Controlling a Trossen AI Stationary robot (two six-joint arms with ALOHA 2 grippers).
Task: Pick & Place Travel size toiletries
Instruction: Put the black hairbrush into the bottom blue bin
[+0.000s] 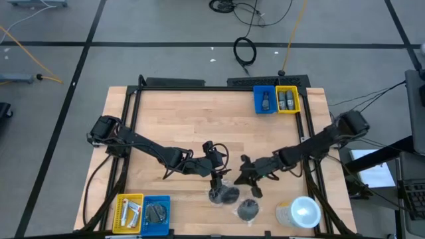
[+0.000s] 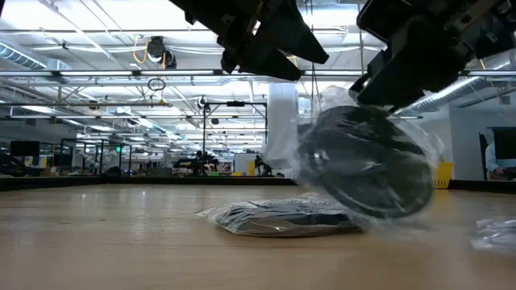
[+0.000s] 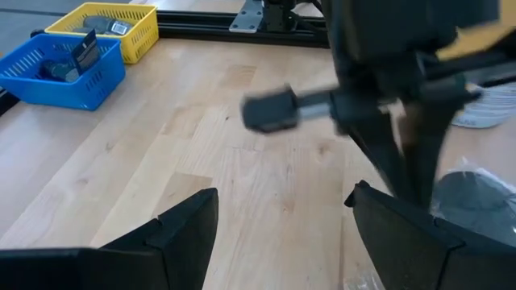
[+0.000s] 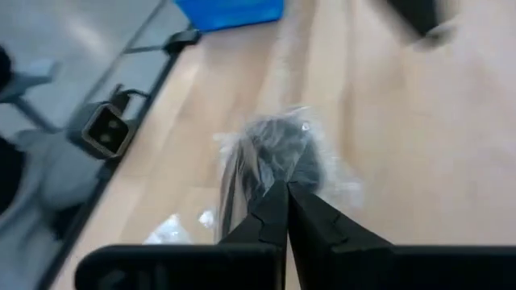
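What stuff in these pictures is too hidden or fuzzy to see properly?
- Wrapped disc hanging from the shut right gripper: crinkled wrap blurs any label, low view.
- Flat wrapped disc on the table: contents unreadable through the wrap, low view.
- Bottles in the far blue bin and yellow bin: too small, high view.
- Open left gripper: its arm covers what lies below, high view.

Lifted disc (image 2: 367, 165): dark, round, clear-wrapped, tilted above worktop.
Flat disc (image 2: 278, 217): dark, clear-wrapped, lying on worktop beneath.

Left tool (image 3: 278, 221) hangs spread wide; right tool (image 4: 286, 201) is pinched closed
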